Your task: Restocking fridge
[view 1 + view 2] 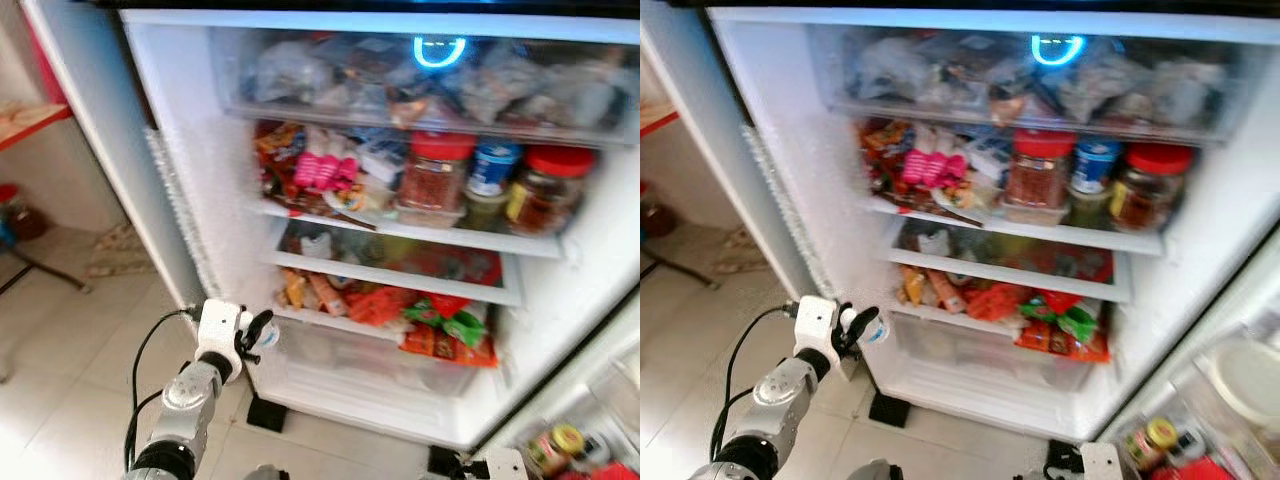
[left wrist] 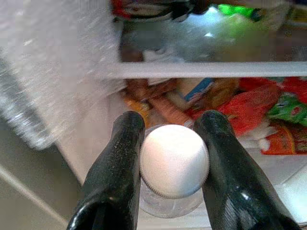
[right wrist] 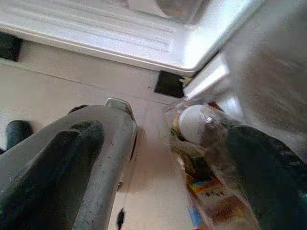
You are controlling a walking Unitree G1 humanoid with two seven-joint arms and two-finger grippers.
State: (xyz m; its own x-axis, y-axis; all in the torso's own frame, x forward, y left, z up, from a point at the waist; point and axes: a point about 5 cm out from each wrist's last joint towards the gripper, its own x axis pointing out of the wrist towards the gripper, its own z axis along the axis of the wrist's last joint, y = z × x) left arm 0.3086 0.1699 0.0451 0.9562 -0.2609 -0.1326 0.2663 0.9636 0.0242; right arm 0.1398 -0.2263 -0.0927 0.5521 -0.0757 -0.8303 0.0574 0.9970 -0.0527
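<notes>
In the lower left of the left eye view, the left gripper was closed on a small clear bottle with a white cap, just before the lower shelf of the open fridge. In the left wrist view the two black fingers pressed the cap from both sides, so the hold was at the top. The bottle seemed light and rigid, but smooth plastic may slip, and a thin wall could dent if squeezed lower. Its long axis ran across the fingers, the cap toward the camera and the base toward the fridge. About the right gripper I cannot tell whether it was open.
</notes>
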